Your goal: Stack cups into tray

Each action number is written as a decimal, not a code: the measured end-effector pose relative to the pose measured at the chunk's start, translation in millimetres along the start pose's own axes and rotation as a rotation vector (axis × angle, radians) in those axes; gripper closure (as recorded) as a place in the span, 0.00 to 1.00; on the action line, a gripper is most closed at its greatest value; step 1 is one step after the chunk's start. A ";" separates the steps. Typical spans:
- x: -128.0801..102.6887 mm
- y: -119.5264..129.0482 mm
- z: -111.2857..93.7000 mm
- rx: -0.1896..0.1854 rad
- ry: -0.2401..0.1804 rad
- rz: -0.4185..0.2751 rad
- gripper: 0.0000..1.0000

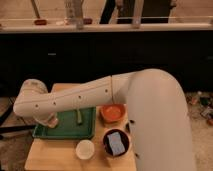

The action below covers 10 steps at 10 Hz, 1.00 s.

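Note:
The dark-green tray (67, 127) lies on the left half of the small wooden table (52, 157). One cream cup (85, 149) stands upright on the table just in front of the tray's right corner. My white arm reaches from the right across the table and bends down at the far left. The gripper (50, 120) is low over the tray's left end, mostly hidden by the arm. A long green thing (79, 116) lies in the tray; I cannot tell what it is.
An orange bowl (112, 112) sits right of the tray. A dark bowl with a grey-blue rectangle (116, 142) sits in front of it, next to the cup. A dark counter front (100, 55) stands behind the table. My white body fills the right.

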 end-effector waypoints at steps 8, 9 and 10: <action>22.4 1.7 30.4 -0.043 -0.043 0.031 1.00; 27.5 1.7 31.4 -0.043 -0.048 0.039 1.00; 32.5 1.4 32.0 -0.033 -0.062 0.050 1.00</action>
